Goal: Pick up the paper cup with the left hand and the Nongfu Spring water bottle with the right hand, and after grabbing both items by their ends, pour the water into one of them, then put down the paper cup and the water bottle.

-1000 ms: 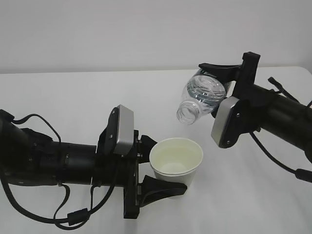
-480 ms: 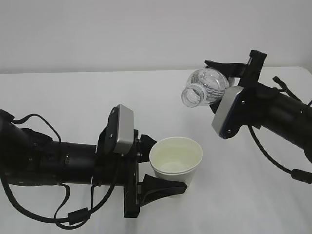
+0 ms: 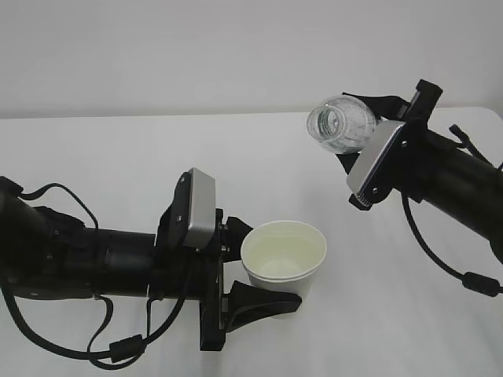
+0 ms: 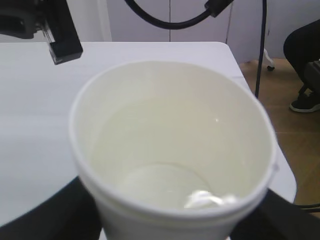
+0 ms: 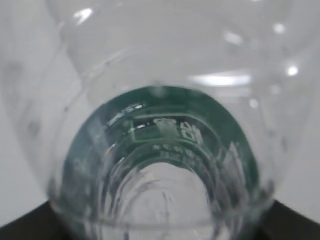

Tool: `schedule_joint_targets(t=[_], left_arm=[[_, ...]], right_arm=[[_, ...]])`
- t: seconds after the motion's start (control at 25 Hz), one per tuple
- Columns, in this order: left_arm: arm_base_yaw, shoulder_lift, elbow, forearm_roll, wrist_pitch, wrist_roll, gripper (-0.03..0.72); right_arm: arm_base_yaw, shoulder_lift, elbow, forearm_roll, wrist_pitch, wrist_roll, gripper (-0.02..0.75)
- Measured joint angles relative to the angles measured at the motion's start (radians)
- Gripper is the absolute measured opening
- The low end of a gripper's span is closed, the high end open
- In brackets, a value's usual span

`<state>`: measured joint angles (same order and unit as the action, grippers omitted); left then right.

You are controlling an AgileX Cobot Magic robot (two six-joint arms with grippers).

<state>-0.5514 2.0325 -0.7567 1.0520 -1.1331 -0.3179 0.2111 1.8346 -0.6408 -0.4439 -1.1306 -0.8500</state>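
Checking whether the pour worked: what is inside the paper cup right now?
The left wrist view shows clear water standing well up in the paper cup, over its cream bottom. The near wall hides the front edge of the bottom, so the exact level cannot be seen.

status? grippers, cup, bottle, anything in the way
Left gripper shut on paper cup, upright, water in it. Right gripper shut on bottle, mouth toward exterior camera, apart from cup. Nothing in between.
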Motion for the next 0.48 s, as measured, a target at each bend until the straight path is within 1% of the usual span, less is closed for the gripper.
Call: schedule_joint_targets(t=[0.2,0.48], left_arm=[[0.000,0.000,0.000,-0.001,0.000,0.000,0.481],[0.000,0.000,0.000,-0.001,0.002,0.000,0.481]], right_arm=[[0.000,0.000,0.020,0.041,0.000,0.019,0.428],[0.000,0.000,0.049,0.120,0.000,0.116,0.428]])
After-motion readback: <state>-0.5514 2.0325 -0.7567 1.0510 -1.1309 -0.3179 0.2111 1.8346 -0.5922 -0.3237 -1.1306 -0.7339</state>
